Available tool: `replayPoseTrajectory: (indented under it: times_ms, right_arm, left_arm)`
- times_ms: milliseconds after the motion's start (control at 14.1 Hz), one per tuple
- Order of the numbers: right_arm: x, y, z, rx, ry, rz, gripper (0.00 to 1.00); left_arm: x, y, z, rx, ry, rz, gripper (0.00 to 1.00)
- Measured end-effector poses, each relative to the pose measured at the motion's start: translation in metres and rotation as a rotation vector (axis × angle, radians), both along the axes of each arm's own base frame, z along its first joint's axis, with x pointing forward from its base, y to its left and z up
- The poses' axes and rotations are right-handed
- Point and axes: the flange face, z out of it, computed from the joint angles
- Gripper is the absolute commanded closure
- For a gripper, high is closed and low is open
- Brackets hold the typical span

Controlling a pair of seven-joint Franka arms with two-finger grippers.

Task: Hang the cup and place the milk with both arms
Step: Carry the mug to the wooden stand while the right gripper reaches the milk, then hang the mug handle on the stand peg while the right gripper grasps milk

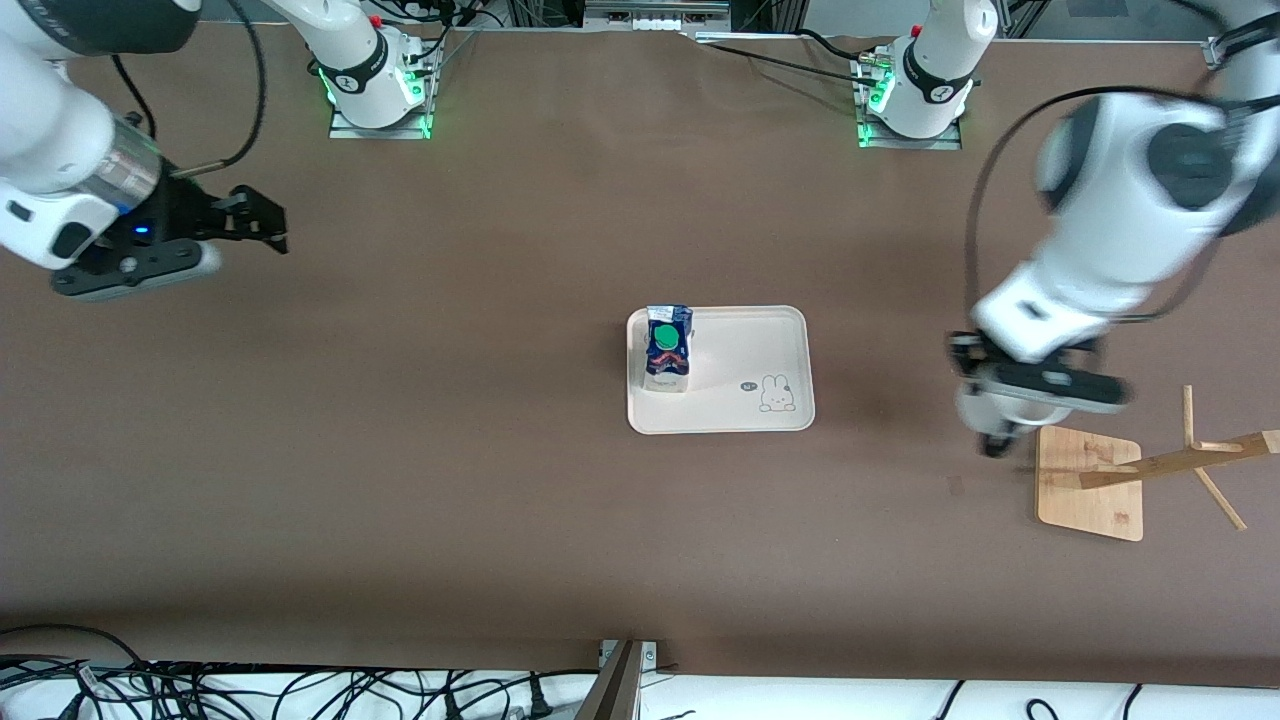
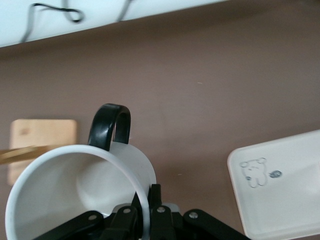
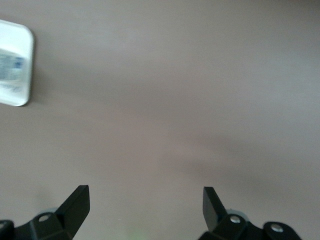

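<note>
Left gripper [image 2: 145,212]: jaws clamped on the rim wall of the white cup [image 2: 75,195], black handle [image 2: 110,125] outward, held in the air over the table beside the wooden rack base [image 1: 1090,483]. Right gripper [image 3: 145,205]: jaws wide, holding nothing, moving over bare table [image 1: 400,450] at the right arm's end. Milk carton [image 1: 668,348] stands upright on the white tray [image 1: 760,340], at 9 o'clock from the tray's centre, 1 green cap [image 1: 665,336] on top. Rabbit print [image 1: 773,393] at the tray's 4 o'clock.

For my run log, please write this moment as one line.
left pincer: shut on cup, over table beside wooden rack | right pincer: open, moving | milk: upright on tray
</note>
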Motion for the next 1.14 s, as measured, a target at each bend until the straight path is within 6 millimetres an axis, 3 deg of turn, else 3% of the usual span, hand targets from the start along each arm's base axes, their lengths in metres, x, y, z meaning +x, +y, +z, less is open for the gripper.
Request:
replayPoseTrajectory:
  times_ms: [142, 284, 568, 852, 994, 1135]
  right_arm:
    - [-0.002, 0.033, -0.011, 0.052, 0.03, 0.028, 0.0]
    - [0.001, 0.083, -0.026, 0.054, 0.041, 0.023, 0.0]
    - [0.005, 0.218, -0.064, 0.03, 0.049, -0.043, 0.0]
    - [-0.009, 0.346, -0.124, 0.034, 0.021, -0.15, 0.0]
    - [-0.021, 0.388, -0.158, 0.046, -0.007, -0.179, 0.0]
    - [-0.026, 0.409, -0.183, 0.039, -0.036, -0.203, 0.0]
  left_arm:
    - [0.011, 0.045, 0.019, -0.004, -0.009, 0.072, 1.0]
    - [0.016, 0.074, 0.027, -0.006, 0.014, 0.12, 1.0]
    - [0.025, 0.122, 0.016, -0.015, 0.051, 0.181, 1.0]
    - [0.032, 0.141, 0.001, -0.022, 0.069, 0.186, 1.0]
    - [0.031, 0.153, 0.006, -0.024, 0.073, 0.197, 1.0]
    - [0.029, 0.167, 0.01, -0.029, 0.079, 0.218, 1.0]
